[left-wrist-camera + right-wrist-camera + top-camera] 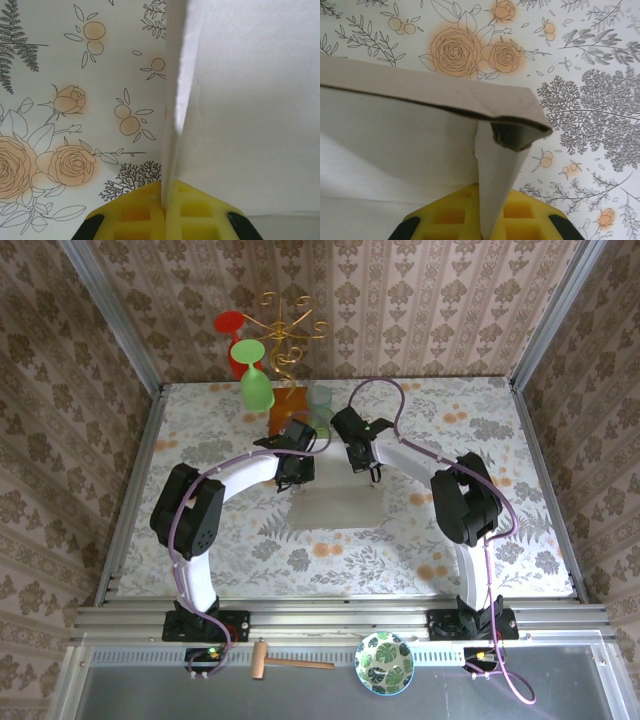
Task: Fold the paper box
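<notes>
So, nearest, along the front rail: wooden mallet [275, 662] lying beside a leaf-patterned bowl [385, 663]. Further in, mid-surface [480, 540], the paper box [338, 507], lying flat between both arms. Left pincer [164, 200] pressed together on an upright flap at the far left edge of the box. Right pincer [487, 210] pinching a raised flap at the far right corner. Behind all that: orange block [285, 412], green goblet [256, 388], gold wire stand [285, 330].
</notes>
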Motion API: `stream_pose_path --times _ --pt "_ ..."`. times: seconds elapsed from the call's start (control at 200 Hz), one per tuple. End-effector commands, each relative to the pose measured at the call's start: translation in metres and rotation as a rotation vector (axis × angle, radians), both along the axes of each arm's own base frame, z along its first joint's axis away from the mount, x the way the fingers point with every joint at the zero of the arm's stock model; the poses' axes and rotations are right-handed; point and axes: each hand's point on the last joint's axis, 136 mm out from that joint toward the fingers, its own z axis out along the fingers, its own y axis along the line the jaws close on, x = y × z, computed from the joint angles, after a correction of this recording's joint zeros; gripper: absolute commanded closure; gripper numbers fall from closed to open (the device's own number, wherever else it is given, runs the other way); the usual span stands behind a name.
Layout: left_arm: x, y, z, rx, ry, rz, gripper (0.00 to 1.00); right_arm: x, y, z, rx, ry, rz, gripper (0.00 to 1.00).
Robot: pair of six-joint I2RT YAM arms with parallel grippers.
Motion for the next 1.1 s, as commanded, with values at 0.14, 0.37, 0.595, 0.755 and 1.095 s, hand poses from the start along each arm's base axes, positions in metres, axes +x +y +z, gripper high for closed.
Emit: stream_pose_path --times 0.14,0.37,0.595,0.755,1.095 --pt "0.004 0.005 0.007 0.042 -0.02 -0.007 1.0 -0.008 0.0 0.005 0.104 0.056 -0.004 0.82" --pt "0.005 0.004 0.008 0.046 -0.02 -0.015 1.0 -0.008 0.002 0.003 0.144 0.065 -0.023 0.69" --pt "0.005 0.004 0.006 0.05 -0.014 -0.021 1.0 -0.006 -0.003 -0.005 0.264 0.049 -0.06 0.59" --pt "0.005 0.004 0.006 0.052 -0.014 -0.029 1.0 0.006 0.001 -0.003 0.444 0.032 -0.039 0.59" --pt "0.006 0.005 0.007 0.054 -0.009 -0.037 1.0 0.016 0.025 0.01 0.849 0.097 0.118 0.62"
